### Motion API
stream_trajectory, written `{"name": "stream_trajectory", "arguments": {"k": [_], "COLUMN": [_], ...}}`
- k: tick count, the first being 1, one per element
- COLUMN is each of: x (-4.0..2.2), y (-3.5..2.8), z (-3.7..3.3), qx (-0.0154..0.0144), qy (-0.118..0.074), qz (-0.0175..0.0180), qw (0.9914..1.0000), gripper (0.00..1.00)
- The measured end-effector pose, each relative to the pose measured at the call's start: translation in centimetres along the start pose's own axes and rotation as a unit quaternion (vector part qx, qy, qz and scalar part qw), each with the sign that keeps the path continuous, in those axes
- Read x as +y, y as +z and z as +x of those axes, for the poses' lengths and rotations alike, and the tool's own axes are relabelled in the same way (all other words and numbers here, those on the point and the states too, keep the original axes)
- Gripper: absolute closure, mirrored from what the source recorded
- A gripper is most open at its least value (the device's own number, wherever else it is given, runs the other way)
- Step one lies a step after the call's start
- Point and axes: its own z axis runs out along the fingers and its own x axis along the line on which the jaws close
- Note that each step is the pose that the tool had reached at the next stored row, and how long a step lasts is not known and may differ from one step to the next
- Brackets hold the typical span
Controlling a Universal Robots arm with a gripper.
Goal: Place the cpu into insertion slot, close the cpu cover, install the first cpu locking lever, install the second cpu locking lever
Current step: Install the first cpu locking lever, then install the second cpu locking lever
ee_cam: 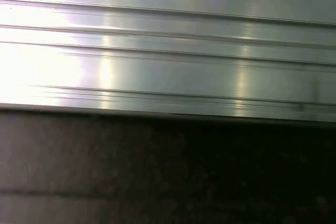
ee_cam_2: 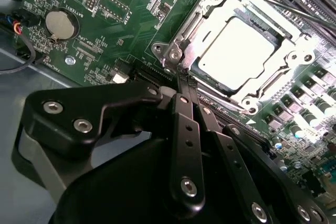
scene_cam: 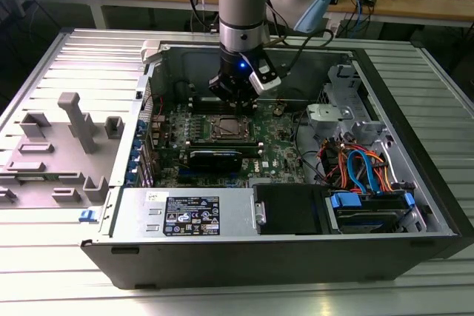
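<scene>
From where I stand the pincer point(ee_cam_2: 181, 77), fingers clenched together, has its tips at the corner of the cpu cover point(ee_cam_2: 210, 1), with the cpu point(ee_cam_2: 239, 45) lying toward two o'clock of them in the second wrist view

Even overhead light on my workspace; the table point(scene_cam: 59, 286) slats shine pale while the case point(scene_cam: 296, 257) front stays dark. Glare whitens the cpu point(ee_cam_2: 239, 48) at my second wrist view. Soft blur and bright streaks cross my first wrist view.

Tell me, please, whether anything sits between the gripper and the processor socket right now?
Nothing visible does. In the second wrist view the gripper is right at a corner of the cover, which lies over the chip in the socket.
</scene>
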Motion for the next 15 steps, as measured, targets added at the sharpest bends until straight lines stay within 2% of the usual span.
{"name": "stream_trajectory", "arguments": {"k": [15], "x": [-0.19], "y": [0.0], "z": [0.01], "qx": [0.0], "qy": [0.0], "qz": [0.0], "qw": [1.0], "gripper": [0.89]}}
